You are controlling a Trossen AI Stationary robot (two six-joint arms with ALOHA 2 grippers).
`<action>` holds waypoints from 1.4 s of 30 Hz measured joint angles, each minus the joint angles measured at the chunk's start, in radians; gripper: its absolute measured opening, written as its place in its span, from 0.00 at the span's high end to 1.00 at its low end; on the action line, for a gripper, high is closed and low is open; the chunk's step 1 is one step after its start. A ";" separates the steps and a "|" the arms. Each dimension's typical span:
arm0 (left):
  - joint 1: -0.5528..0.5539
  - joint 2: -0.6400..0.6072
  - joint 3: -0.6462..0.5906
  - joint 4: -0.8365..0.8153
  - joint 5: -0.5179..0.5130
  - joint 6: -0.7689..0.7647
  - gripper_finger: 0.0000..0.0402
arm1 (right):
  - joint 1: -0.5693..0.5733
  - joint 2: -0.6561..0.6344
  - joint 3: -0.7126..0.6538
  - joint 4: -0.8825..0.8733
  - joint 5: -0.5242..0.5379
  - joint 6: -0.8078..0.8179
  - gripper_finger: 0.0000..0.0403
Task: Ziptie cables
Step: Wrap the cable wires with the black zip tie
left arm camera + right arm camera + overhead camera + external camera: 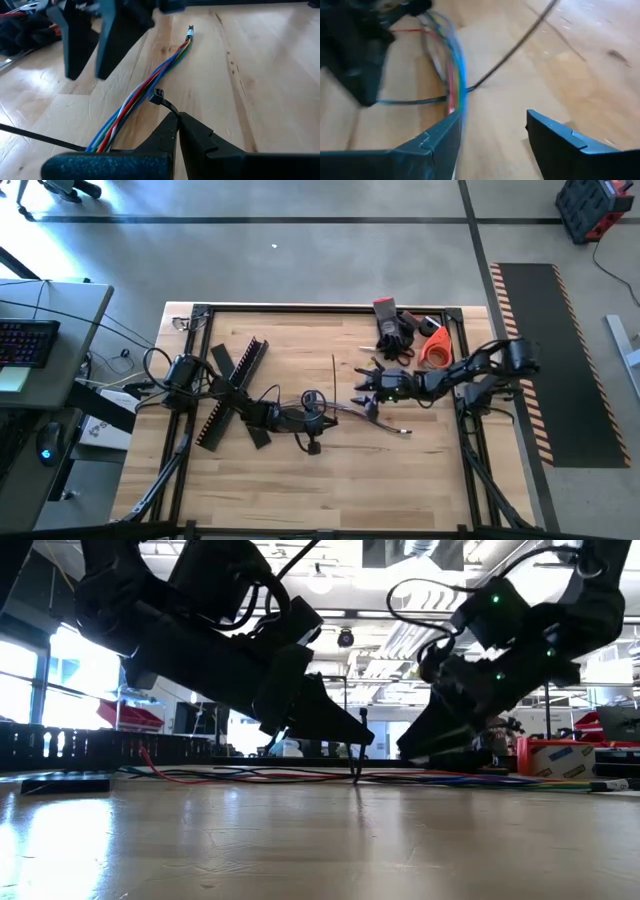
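Cables [142, 95]: a thin bunch of coloured wires, red, blue, green and white; they lie flat on the wooden table [300, 490] near its middle, running from about 9 o'clock toward 3 o'clock in the high view.

Zip tie [162, 100]: a thin black strap passed under the bunch; its little square head sits right beside the wires; its long tail sticks out across the wood.

Left gripper [177, 120]: fingers pressed together, pinching the zip tie just beside its head; I think it holds the strap so it cannot slide or turn.

Right gripper [492, 135]: fingers apart with nothing between them; it sits on the 3 o'clock side of the wires; one finger is just beside the bunch; it looks ready to take the tail or the wires.

Why so low: both grippers sit close to the table, because the wires lie flat on it.

Job so far: the strap is under the wires, but it is not yet closed around them.

Other things: black slotted bars [235, 380] lie crossed at about 9 o'clock; an orange thing [436, 348] rests near 2 o'clock.
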 joint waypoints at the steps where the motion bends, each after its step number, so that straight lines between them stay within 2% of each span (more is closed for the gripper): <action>1: 0.000 0.000 0.000 -0.001 0.000 0.006 1.00 | -0.002 0.014 0.000 0.018 0.013 0.004 0.47; 6: -0.006 0.000 0.000 0.001 -0.019 -0.004 1.00 | -0.044 0.094 0.000 0.153 0.006 0.011 0.47; 14: -0.002 0.000 0.000 0.009 -0.027 -0.027 1.00 | -0.160 0.187 0.053 0.193 -0.180 -0.020 0.47; 17: 0.000 0.000 0.000 0.008 -0.009 -0.026 1.00 | -0.175 0.200 0.085 0.185 -0.175 -0.065 0.47; 20: 0.004 0.000 0.000 0.008 -0.007 -0.012 1.00 | -0.184 0.201 0.119 0.134 -0.120 -0.143 0.47; 23: 0.009 0.000 0.000 0.008 -0.004 -0.013 1.00 | -0.197 0.202 0.150 0.097 -0.116 -0.153 0.47; 30: 0.010 0.000 0.000 0.005 0.025 -0.011 1.00 | -0.219 0.201 0.166 0.104 -0.315 -0.239 0.47; 39: 0.006 0.000 0.000 -0.016 0.062 0.038 1.00 | -0.247 0.202 0.174 0.174 -0.334 -0.222 0.47; 42: 0.006 0.000 0.000 -0.017 0.075 0.043 1.00 | -0.247 0.207 0.192 0.176 -0.306 -0.190 0.47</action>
